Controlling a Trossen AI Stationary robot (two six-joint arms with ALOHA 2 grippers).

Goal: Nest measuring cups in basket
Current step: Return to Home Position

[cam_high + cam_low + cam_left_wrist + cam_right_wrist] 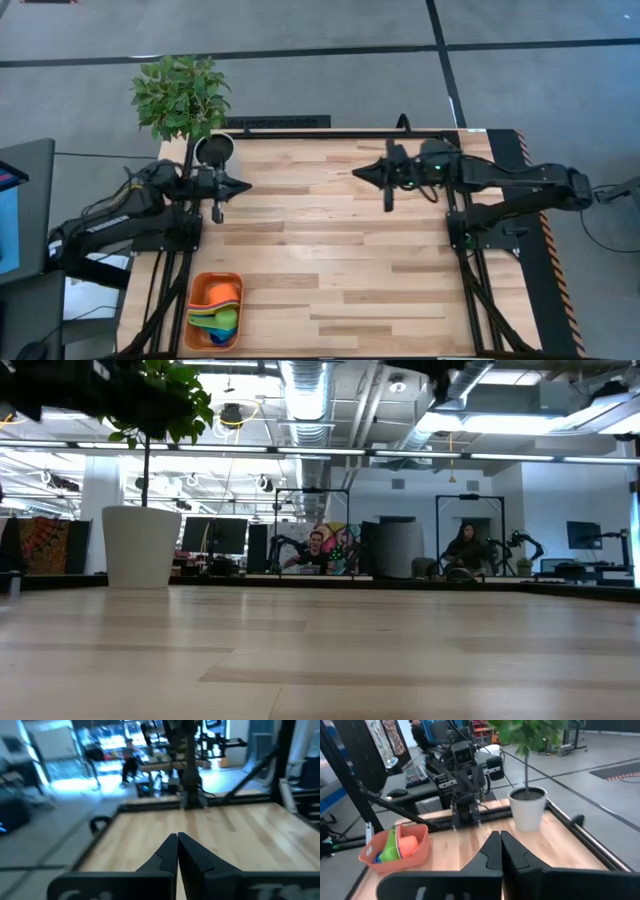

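High view, cups (225,318) in basket (197,292) (unseen low), left claw (244,185), right claw (358,172) clenched

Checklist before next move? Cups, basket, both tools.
1. Measuring cups inside basket: ok.
2. All seven cups nested: cannot tell, they overlap.
3. Left tool shut, empty, above the table near the plant pot: ok.
4. Right tool shut, empty, facing the left tool across a gap: ok.
5. No cup outside the basket in the high view: ok.
6. Plant pot upright: ok.
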